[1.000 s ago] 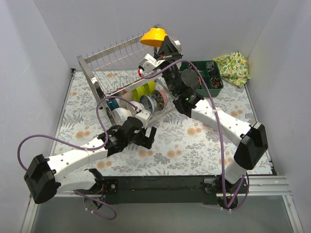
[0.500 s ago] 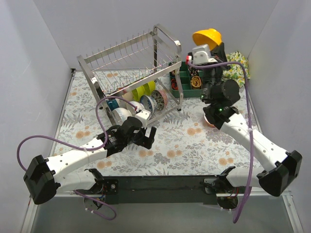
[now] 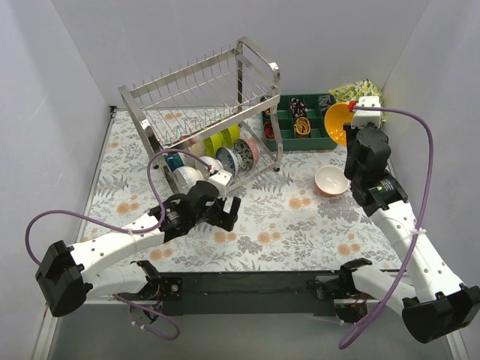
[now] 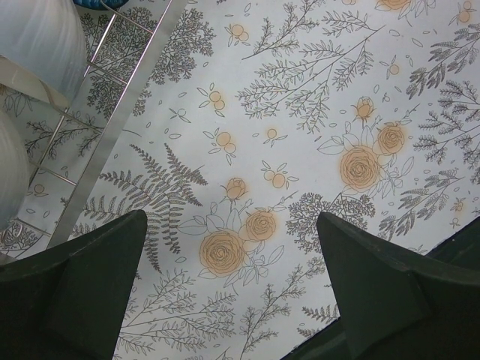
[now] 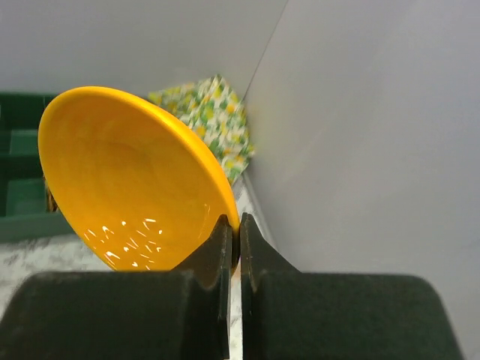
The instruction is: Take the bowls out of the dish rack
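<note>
The steel dish rack (image 3: 199,105) stands at the back left. Its lower tier holds lime green (image 3: 217,141), blue-and-white patterned (image 3: 229,160) and white (image 3: 187,177) bowls. My right gripper (image 3: 352,127) is shut on the rim of a yellow-orange bowl (image 3: 337,121), held on edge at the right, beside the green tray; the wrist view shows the bowl (image 5: 135,180) pinched between the fingers (image 5: 234,244). A bowl with a white inside (image 3: 331,181) sits on the mat at the right. My left gripper (image 3: 225,212) is open and empty over the mat just in front of the rack (image 4: 112,127).
A dark green compartment tray (image 3: 304,124) with small items sits at the back right. A yellow-green patterned cloth (image 3: 358,90) lies in the far right corner by the wall. A floral mat (image 3: 285,225) covers the table.
My right arm has carried the yellow-orange bowl from above the rack's top, rightward and down, to the right side near the tray. The left arm has stayed still.
</note>
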You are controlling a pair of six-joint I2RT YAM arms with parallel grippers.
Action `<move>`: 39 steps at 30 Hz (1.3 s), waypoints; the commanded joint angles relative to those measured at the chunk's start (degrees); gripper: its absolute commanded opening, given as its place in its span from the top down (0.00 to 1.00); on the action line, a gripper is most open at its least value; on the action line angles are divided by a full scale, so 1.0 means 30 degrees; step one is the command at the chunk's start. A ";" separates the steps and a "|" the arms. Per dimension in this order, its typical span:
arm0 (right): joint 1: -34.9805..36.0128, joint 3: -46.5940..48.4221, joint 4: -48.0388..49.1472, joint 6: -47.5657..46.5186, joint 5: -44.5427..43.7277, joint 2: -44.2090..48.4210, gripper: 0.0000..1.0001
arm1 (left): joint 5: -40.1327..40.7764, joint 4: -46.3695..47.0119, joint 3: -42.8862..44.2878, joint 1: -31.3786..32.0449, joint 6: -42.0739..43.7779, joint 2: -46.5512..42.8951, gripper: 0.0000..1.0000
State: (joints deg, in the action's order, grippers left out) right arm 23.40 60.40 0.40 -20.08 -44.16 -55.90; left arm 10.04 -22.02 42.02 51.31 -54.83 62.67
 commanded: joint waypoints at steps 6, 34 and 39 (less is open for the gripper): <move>-0.4713 -0.1292 -0.5728 0.9523 0.6915 -0.0497 0.99 | 0.0051 -0.0043 -0.0120 -0.0111 0.0317 -0.0881 0.02; -1.3424 -0.5280 -0.4324 1.5100 2.1164 -0.4949 0.99 | 0.0051 -0.0043 -0.0179 -0.0111 0.0346 -0.1615 0.02; -1.3541 -0.5719 -0.4266 1.4720 2.1313 -0.5945 0.98 | 0.0197 -0.0072 -0.0208 -0.0111 0.0346 -0.1673 0.02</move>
State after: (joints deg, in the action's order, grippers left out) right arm -16.56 44.12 -15.05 24.16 16.67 -72.58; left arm 10.07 -22.26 41.71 51.31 -54.39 59.33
